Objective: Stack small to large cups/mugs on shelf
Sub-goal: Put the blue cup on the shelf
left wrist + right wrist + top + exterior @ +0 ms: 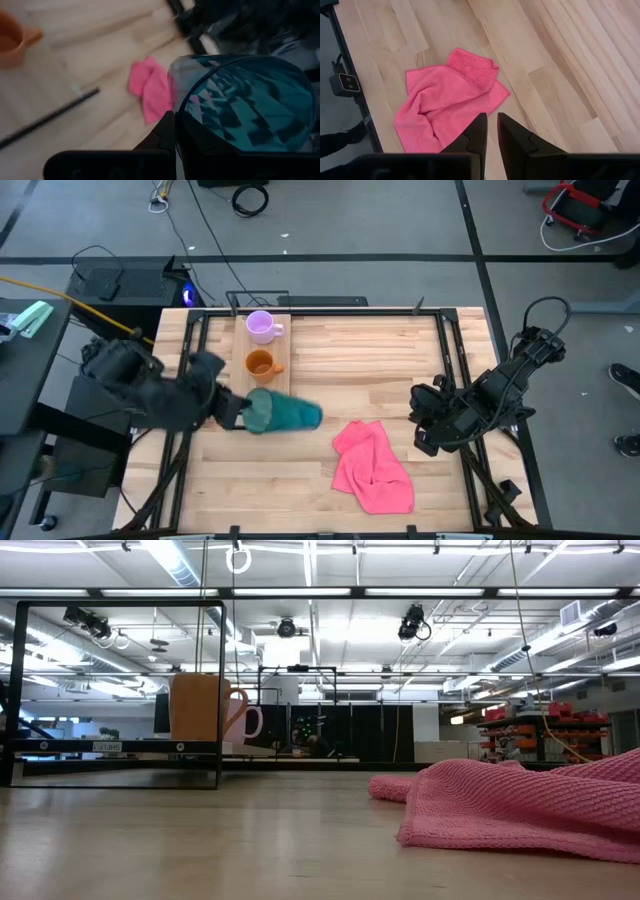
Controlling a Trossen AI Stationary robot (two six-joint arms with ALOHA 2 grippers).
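The teal cup (290,413) lies on its side in the air, just past the near end of the shelf (242,345). It could slip and drop onto the table (350,360), because the left pincer (238,412) is clamped on only its rim. The purple mug (262,327) and orange mug (260,364) stand on the shelf. The right pincer (490,131) waits above the pink cloth (445,107), its fingers close together, holding nothing.

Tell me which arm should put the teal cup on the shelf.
Left. The left gripper already holds the teal cup beside the shelf; the right gripper waits across the table near the pink cloth.
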